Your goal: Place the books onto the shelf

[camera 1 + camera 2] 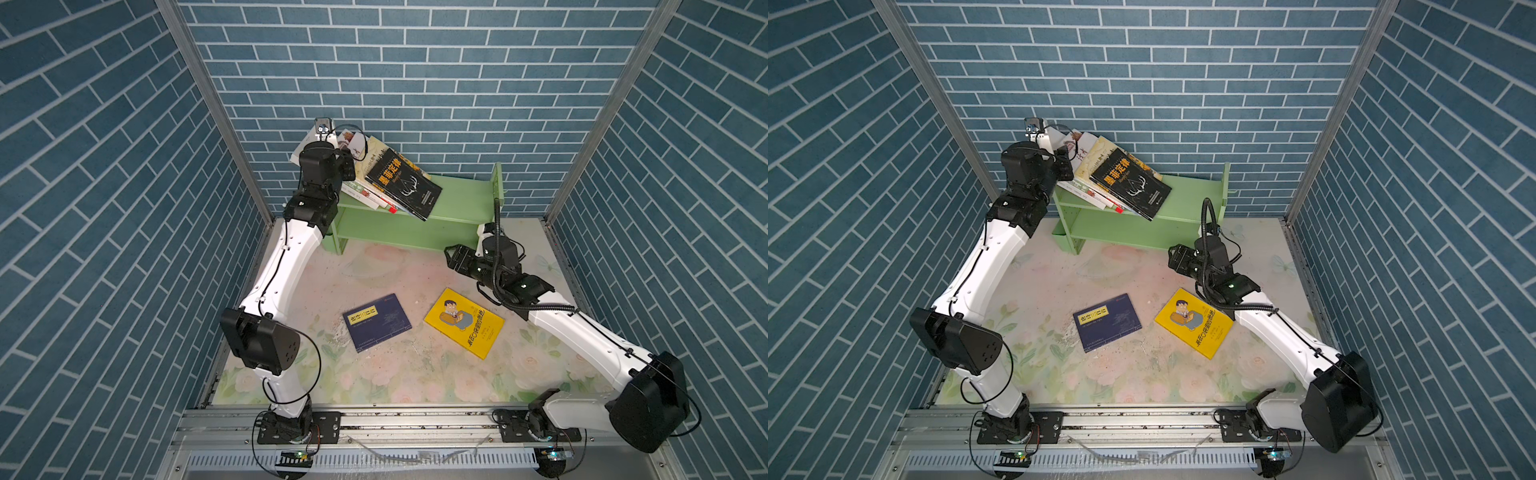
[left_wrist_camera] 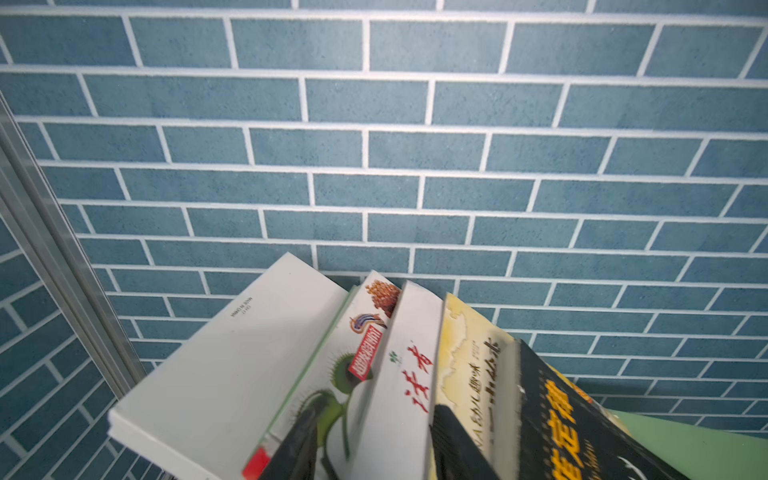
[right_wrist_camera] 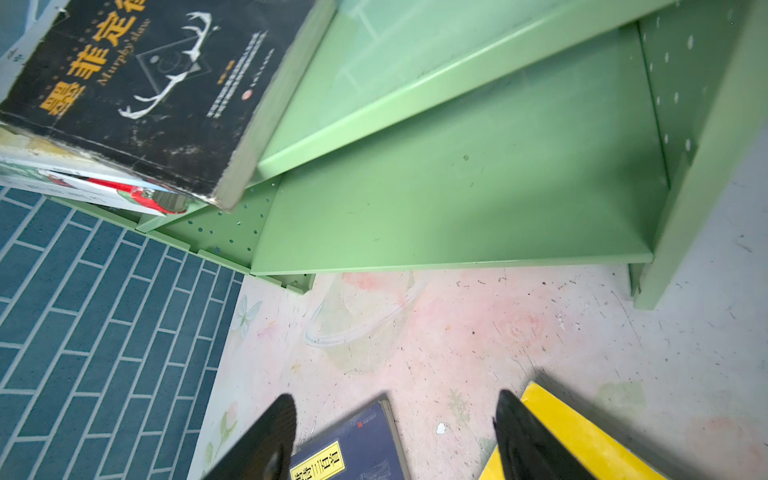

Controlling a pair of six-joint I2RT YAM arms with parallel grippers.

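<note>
Both top views look steeply down over the whole floral-printed desk. The left wrist camera sits close above the leaning row of books. The right wrist camera, low, faces the light green metal shelf.

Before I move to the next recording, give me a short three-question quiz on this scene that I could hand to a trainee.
1. True or false: the black book leans on the upper tier of the shelf.
2. How many books lie flat on the table?
3. The right end effector is: A) shut on a book; B) open and empty above the table; C) inside the lower tier.

Key: 1 true. 2 two: the navy book and the yellow book. 3 B.
</note>
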